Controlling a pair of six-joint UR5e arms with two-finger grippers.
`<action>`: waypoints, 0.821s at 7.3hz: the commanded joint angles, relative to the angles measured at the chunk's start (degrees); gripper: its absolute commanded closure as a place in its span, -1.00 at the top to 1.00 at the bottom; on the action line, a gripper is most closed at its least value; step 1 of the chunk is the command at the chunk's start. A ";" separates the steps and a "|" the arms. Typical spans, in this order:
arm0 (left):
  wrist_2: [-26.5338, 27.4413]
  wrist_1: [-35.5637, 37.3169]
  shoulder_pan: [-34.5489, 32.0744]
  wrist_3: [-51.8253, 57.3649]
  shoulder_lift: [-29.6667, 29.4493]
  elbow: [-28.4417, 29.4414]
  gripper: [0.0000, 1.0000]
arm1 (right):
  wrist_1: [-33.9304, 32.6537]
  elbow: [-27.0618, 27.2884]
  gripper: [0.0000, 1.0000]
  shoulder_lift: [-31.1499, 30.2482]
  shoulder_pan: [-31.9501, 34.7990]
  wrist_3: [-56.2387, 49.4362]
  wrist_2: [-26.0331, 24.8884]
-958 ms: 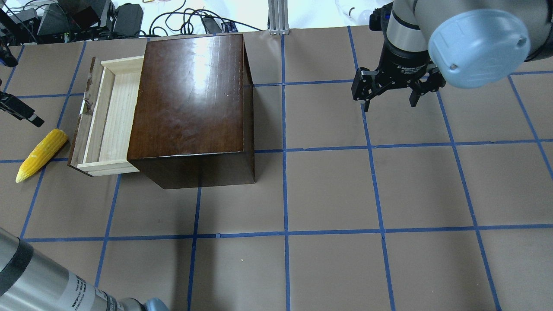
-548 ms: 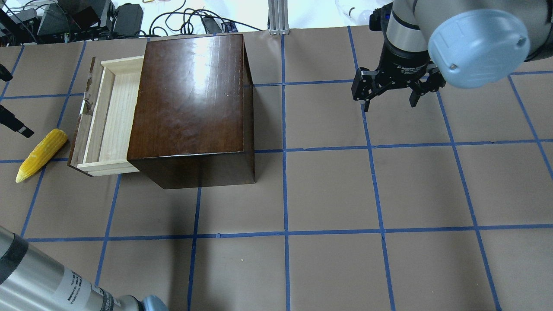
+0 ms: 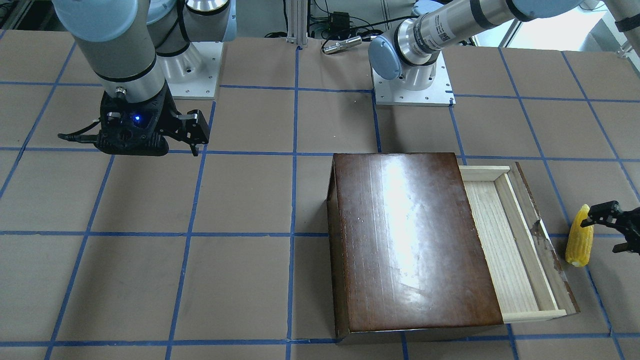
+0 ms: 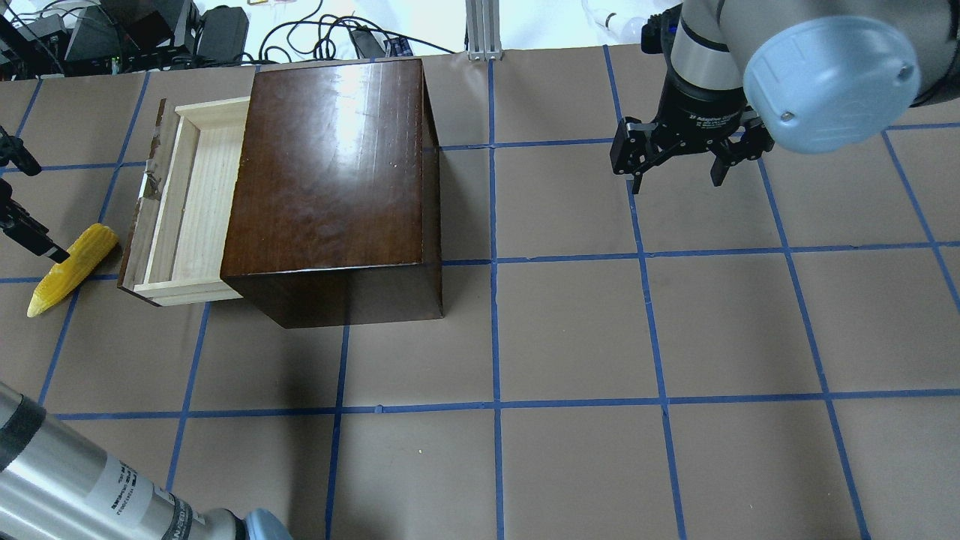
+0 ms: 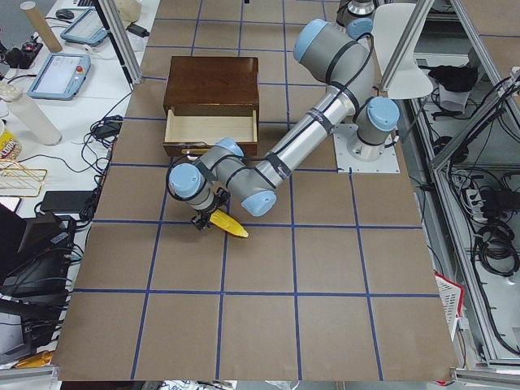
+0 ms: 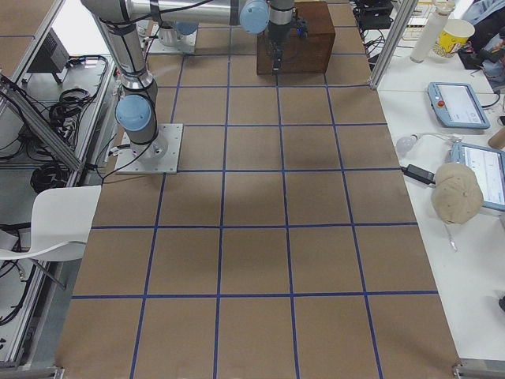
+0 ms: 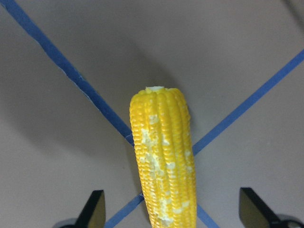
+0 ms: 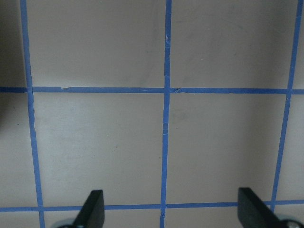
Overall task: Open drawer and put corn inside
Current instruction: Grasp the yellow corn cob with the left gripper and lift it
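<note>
Your left arm reaches out low and long from its base, the forearm slanting down across the table and the wrist bent so that the left gripper points down at the corn. Its fingers stand wide apart, one on each side of the cob. In the wrist view neither touches it. From the overhead view you cannot tell how high the tips hang above the table.

The corn lies flat on the table over a crossing of blue tape lines, outside the drawer. Its blunt end is just beside the drawer's chipped dark front panel, and its tapered tip points away from it.

The drawer is pulled well out of the dark brown box on the robot's left side, so its pale wooden floor shows.

Your right arm stands far from all this, on the other side of the box. Its wrist is turned straight down, and the right gripper hangs above the taped table. Its fingers are spread apart too, and the wrist view shows brown table and blue lines between them
</note>
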 commanded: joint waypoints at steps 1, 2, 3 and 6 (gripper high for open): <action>0.19 2.73 0.11 0.90 0.34 -2.83 1.00 | -0.09 0.00 1.00 0.00 0.00 0.00 0.00; 0.11 2.64 0.11 0.99 -0.18 -2.92 1.00 | 0.00 0.00 1.00 0.00 0.00 0.00 0.00; -0.07 2.81 0.11 0.99 -0.44 -3.01 1.00 | 0.00 0.00 1.00 0.00 0.00 0.00 0.00; 0.11 2.29 0.11 0.46 -0.53 -3.01 0.71 | 0.00 0.00 1.00 0.00 0.00 0.00 0.00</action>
